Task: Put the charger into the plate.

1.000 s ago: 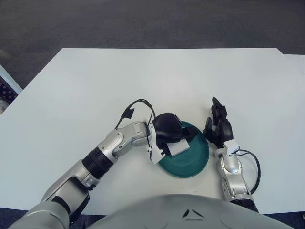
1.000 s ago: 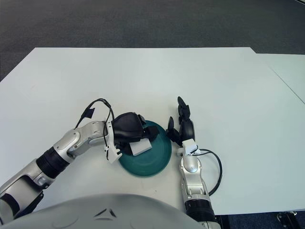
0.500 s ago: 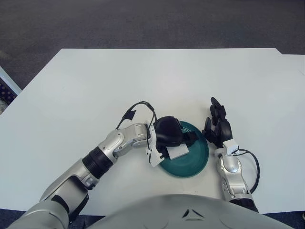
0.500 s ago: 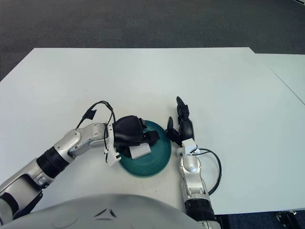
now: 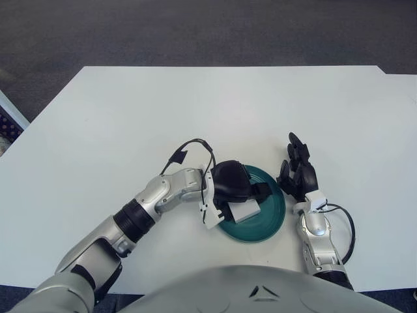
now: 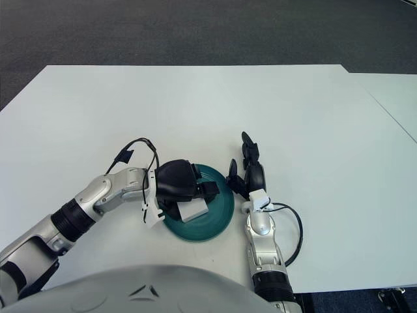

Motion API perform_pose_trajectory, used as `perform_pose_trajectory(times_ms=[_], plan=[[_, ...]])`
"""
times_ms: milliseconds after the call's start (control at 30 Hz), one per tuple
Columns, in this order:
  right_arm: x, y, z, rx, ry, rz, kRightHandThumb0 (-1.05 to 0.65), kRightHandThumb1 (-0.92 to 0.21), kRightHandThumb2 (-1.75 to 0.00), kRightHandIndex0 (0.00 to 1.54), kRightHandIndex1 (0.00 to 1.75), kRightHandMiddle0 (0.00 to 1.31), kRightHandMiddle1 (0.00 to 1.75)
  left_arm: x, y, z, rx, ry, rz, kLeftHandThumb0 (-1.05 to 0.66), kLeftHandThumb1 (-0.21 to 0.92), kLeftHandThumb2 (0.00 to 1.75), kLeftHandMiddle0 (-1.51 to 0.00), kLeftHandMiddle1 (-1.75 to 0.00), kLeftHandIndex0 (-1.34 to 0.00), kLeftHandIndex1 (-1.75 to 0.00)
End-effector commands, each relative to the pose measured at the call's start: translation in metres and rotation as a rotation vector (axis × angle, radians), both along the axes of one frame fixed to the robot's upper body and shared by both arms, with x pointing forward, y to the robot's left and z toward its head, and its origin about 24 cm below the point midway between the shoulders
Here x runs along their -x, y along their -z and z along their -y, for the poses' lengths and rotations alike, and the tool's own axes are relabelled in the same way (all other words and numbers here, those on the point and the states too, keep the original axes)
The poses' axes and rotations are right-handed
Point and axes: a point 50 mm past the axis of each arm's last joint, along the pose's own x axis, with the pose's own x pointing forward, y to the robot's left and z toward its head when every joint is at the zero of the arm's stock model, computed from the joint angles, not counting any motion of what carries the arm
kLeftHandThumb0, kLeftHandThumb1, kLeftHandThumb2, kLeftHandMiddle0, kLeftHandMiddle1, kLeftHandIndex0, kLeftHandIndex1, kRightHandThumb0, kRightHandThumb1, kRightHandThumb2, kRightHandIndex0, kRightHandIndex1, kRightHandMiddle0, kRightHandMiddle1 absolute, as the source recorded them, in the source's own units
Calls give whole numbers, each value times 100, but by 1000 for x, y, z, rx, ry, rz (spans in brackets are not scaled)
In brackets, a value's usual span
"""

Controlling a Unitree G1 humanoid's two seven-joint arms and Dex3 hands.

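A dark green plate [image 5: 268, 216] lies near the table's front edge, in the middle. A white block-shaped charger [image 5: 244, 210] rests in the plate's left half. My left hand [image 5: 229, 184] is over the plate's left rim, its black fingers still around the charger's top edge. My right hand [image 5: 298, 171] rests on the table just right of the plate, fingers spread, holding nothing. Both show likewise in the right eye view, with the charger [image 6: 193, 210] in the plate [image 6: 218, 214].
The white table [image 5: 215, 111] stretches wide behind and to both sides of the plate. A black cable loop [image 5: 192, 145] stands up from my left wrist. A second white table edge [image 6: 391, 98] shows at the far right.
My left hand has barely moved; the charger is still at about the same place on the plate. My right hand has not moved.
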Motion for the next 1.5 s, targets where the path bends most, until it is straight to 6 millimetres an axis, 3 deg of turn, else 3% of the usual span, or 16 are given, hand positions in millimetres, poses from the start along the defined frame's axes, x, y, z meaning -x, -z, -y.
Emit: perform_pose_trajectory(times_ms=[0,67,100,200,300,500,1000,1467], plan=[[16,29,-8,-51,-4,-179,-80,-92,-90,9,1,0,36,-4,-9,-3,-83,33,17,-104,92,86,-17,-115,-5,-108],[16,29,-8,-52,-7,-177,-80,-92,-90,9,1,0,36,-5,-10,-4,-125,48,30,-104,92,87,-21,-76,-3,-97],[15,28,-8,-51,-8,-176,-80,-92,-90,10,1,0,36,-5,-11,-4,-143,54,37,-105,92,89,-17,-51,-2,-79],[15,28,-7,-38,-10,-170,-80,-92,-91,11,1,0,36,-6,-12,-5,-195,74,64,-105,92,92,-9,-17,0,-47],[15,27,-7,-29,-9,-164,-79,-92,-92,12,1,0,38,-7,-18,-8,-235,83,106,-105,92,93,-3,-6,0,-22],[17,26,-6,-14,-2,-159,-77,-92,-93,13,1,0,42,-7,-22,-8,-247,105,126,-105,92,90,0,-1,0,-2],[18,27,-3,-45,-7,-160,-76,-92,-97,12,0,0,37,-11,-24,-11,-250,92,127,-105,92,83,0,0,0,0],[20,26,-1,-67,-18,-140,-71,-92,-99,13,1,0,38,-16,-39,-19,-231,40,118,-105,92,81,0,0,0,0]])
